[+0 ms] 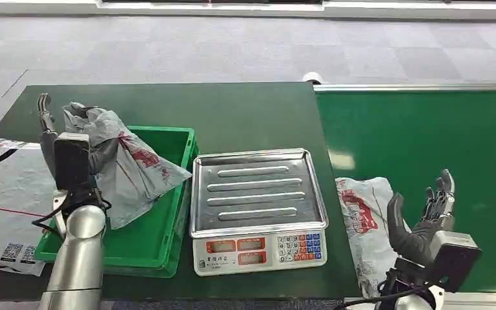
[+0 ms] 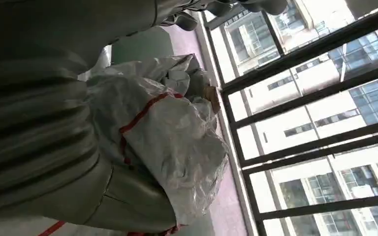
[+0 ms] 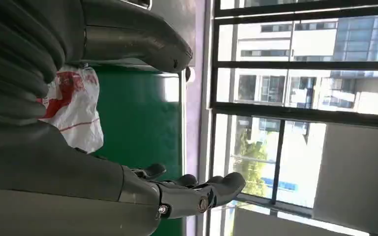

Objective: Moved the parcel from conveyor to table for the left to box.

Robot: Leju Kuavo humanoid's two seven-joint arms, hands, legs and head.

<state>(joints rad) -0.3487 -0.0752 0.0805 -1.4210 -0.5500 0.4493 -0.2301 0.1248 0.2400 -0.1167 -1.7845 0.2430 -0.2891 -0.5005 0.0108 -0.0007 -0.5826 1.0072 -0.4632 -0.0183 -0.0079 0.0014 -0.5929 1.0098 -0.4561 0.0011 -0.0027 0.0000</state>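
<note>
Your left hand (image 1: pixel 71 152) has hold of a crumpled grey plastic mailer bag with red print (image 1: pixel 126 161), lifted over the green plastic crate (image 1: pixel 158 236) on the dark green table (image 1: pixel 232 116). The lower corner of the bag hangs past the crate's right rim, toward the scale. In the left wrist view the same bag (image 2: pixel 167 132) is bunched right up against the hand's grey ribbed cover, and you can make out fingertips along the top.

Your right hand (image 1: pixel 426 216) is wide open, fingers spread and pointing up, holding nothing. It's hovering above the bright green conveyor belt (image 1: pixel 426 142), just beside a second grey-and-red plastic parcel (image 1: pixel 365 223) that lies flat where the table edge meets the belt. The right wrist view shows that parcel (image 3: pixel 76 108) on the green belt, apart from the open fingers (image 3: pixel 202 191).

Between crate and belt you've got a white electronic scale with a ribbed steel tray (image 1: pixel 258 190), nothing on the tray. More flat grey printed mailers (image 1: pixel 6 194) are lying on the table left of the crate.
</note>
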